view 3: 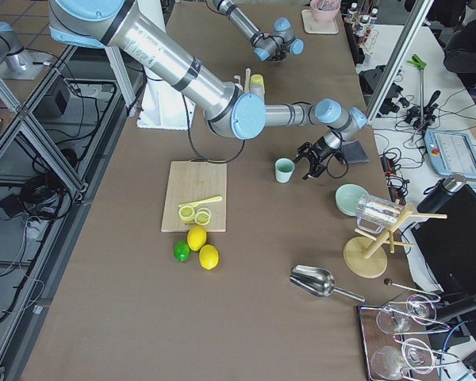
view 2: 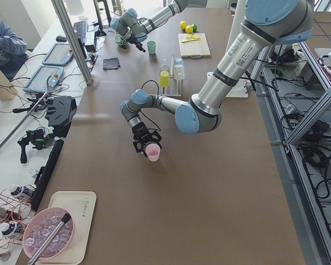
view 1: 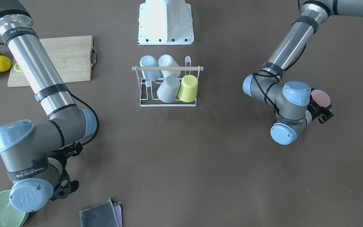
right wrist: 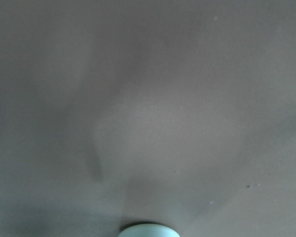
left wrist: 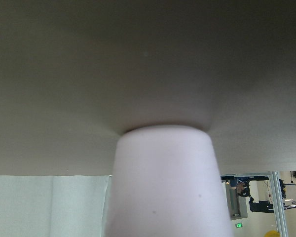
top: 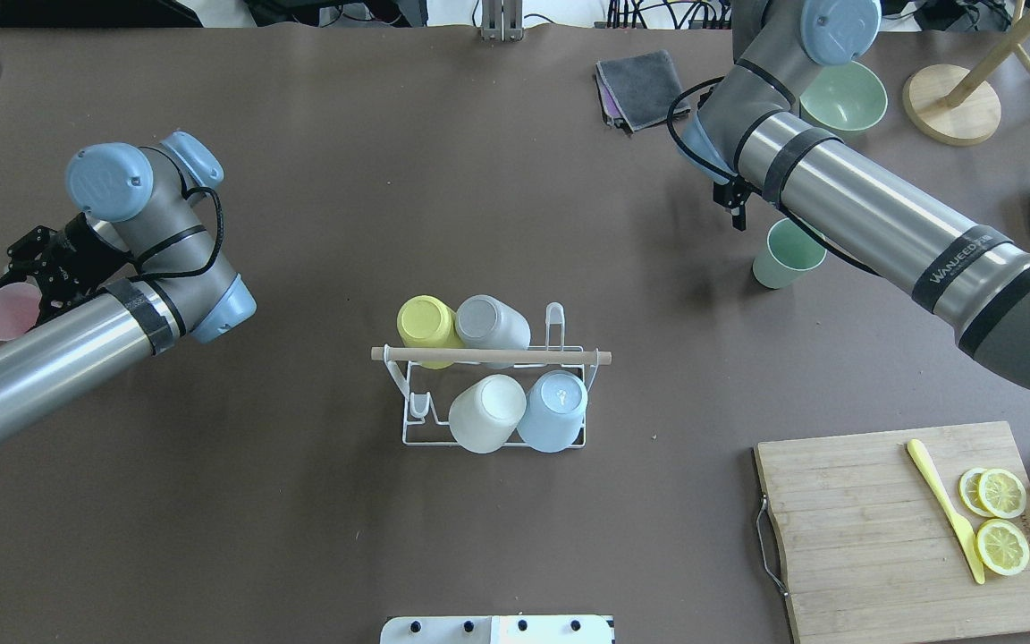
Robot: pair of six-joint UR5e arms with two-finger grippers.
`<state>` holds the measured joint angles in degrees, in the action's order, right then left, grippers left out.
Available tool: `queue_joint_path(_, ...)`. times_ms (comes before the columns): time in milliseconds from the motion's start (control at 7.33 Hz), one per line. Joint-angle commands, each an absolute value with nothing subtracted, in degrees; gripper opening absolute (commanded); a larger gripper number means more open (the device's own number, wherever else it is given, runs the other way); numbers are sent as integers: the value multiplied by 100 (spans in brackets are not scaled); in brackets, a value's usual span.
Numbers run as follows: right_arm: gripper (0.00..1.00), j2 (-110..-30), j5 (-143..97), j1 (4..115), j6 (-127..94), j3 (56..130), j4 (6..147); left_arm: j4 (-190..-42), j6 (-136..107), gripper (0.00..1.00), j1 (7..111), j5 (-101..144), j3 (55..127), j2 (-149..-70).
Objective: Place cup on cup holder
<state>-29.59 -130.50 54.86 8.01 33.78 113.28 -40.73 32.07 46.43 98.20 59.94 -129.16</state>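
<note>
Left gripper (top: 25, 284): low at the table's left edge, upright pink cup (top: 4, 315) dead centre before it, lined up for a pick (clamped yet? can't tell).
Right gripper (top: 737, 210): beside the green cup (top: 783, 258), toward the far right corner; spread wide.
Cup holder (top: 493, 356): mid-table, four cups upended on prongs, two free.

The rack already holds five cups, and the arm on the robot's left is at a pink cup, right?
Not quite: the rack holds four cups, not five, as the overhead view shows: yellow, grey, white, blue. The left arm is at the pink cup.
</note>
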Motion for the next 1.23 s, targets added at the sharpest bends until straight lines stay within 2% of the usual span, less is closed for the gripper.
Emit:
queue_joint_path(0, 100, -2892, -13052, 5388, 852, 3243, 11592, -4096, 3208, 97, 4606, 9817, 5994, -12911)
queue_joint_path(136, 100, -2857, -13043, 5379, 870, 3156, 11645, -4096, 3208, 96, 4605, 9817, 5994, -12911)
queue_joint_path(273, 100, -2822, -13034, 5379, 957, 3077, 11724, -4096, 3208, 91, 4597, 9817, 5994, -12911)
queue_joint_path(682, 100, -2821, -13043, 5362, 1195, 3085, 11944, -4096, 3191, 39, 4597, 9844, 6020, -12911)
queue_joint_path(1091, 100, -2830, -12956, 5274, 1195, 3076, 11944, -4183, 2404, 38, 4755, 10360, 6852, -12876)
